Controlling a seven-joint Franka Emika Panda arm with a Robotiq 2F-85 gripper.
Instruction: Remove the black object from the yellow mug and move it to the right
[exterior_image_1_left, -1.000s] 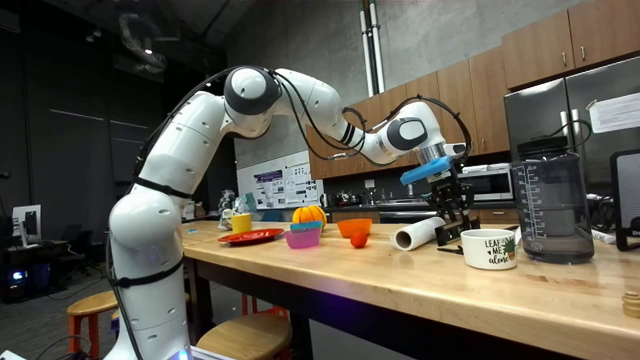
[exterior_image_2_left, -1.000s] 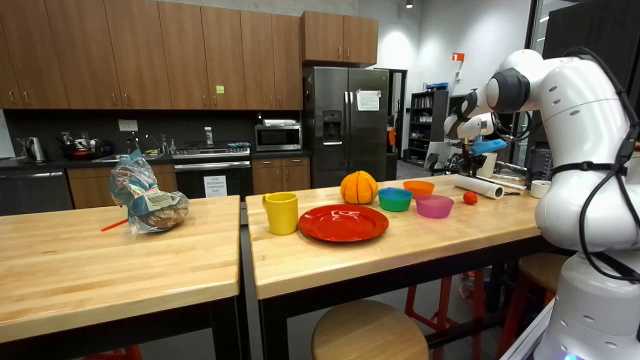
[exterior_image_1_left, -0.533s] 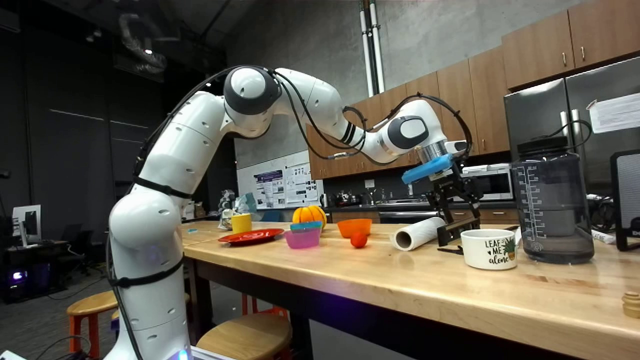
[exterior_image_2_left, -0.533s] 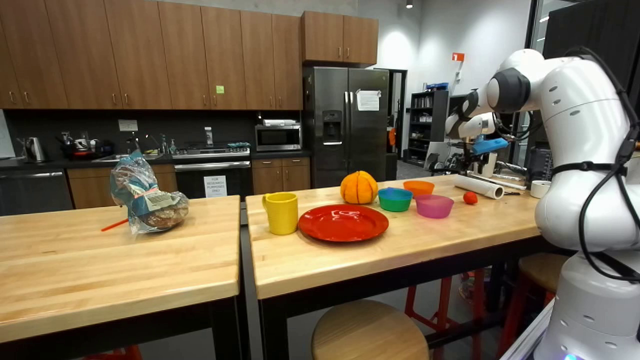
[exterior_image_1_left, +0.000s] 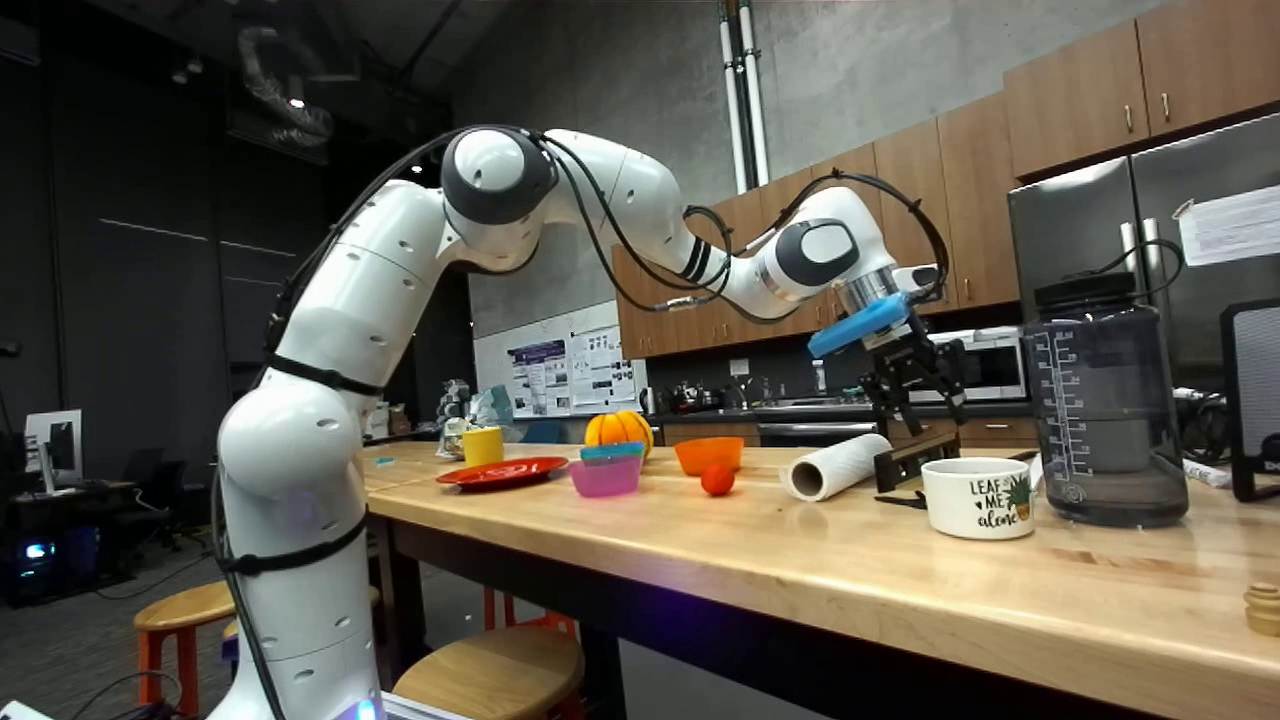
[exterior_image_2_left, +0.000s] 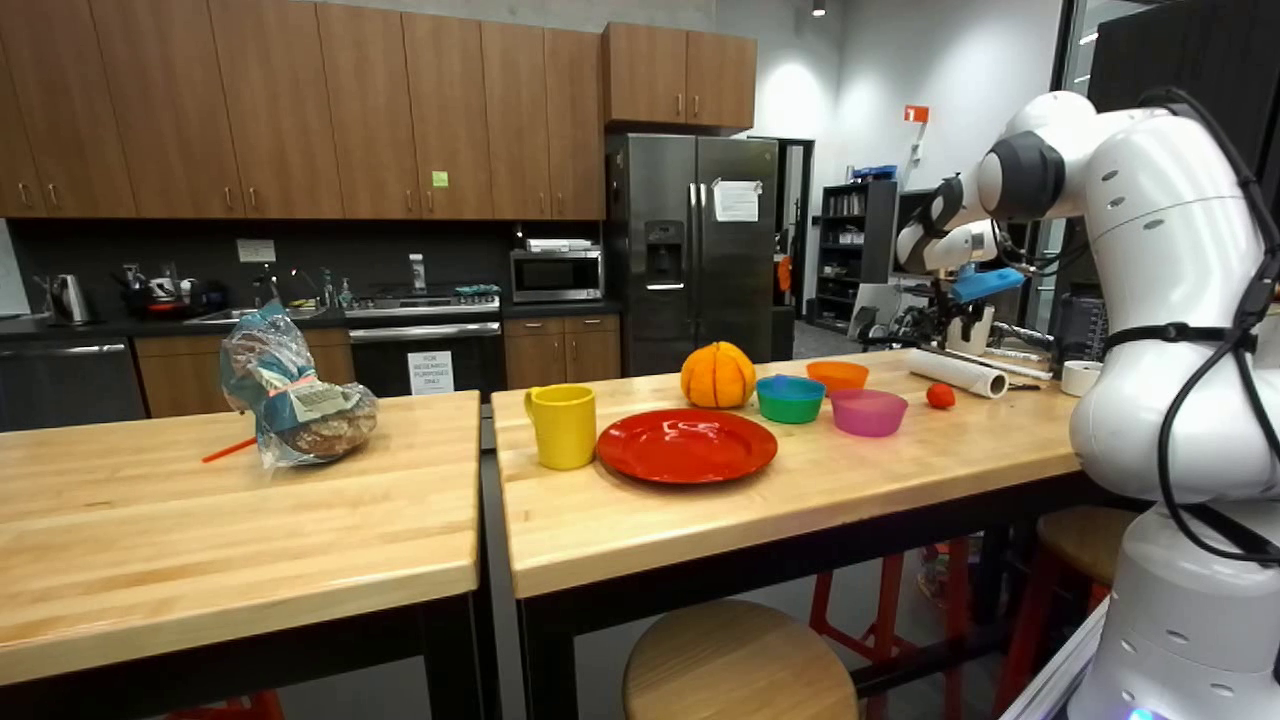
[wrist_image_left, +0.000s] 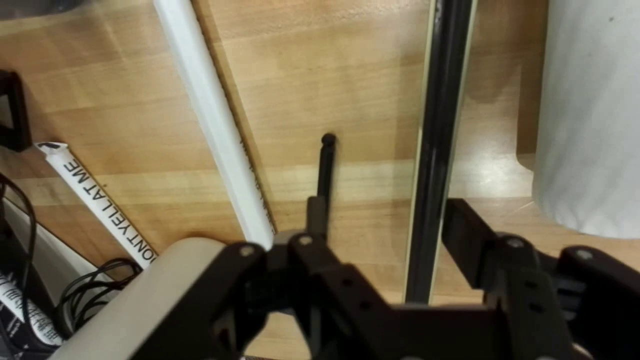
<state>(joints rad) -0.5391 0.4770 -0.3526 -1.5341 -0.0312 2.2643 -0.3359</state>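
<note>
The yellow mug (exterior_image_2_left: 562, 425) stands upright on the table beside the red plate, and also shows in an exterior view (exterior_image_1_left: 484, 446). Its inside is hidden; nothing black shows above its rim. A long black bar (exterior_image_1_left: 918, 456) lies on the table behind the white lettered mug. In the wrist view the bar (wrist_image_left: 440, 150) has pale edges and runs between the fingers, nearer the right one. My gripper (exterior_image_1_left: 934, 415) is open and empty just above it. It shows open in the wrist view (wrist_image_left: 385, 217) and small in an exterior view (exterior_image_2_left: 955, 325).
A white paper roll (exterior_image_1_left: 835, 467) lies beside the bar. The white lettered mug (exterior_image_1_left: 977, 500) and a tall water bottle (exterior_image_1_left: 1110, 420) stand close by. The wrist view shows a white strip (wrist_image_left: 215, 115), a thin black stick (wrist_image_left: 326, 167) and a pale cylinder (wrist_image_left: 145, 300).
My gripper was low with its fingers around the black bar. The fingers have spread and the gripper has risen, leaving the bar on the table. The yellow mug has not moved.
</note>
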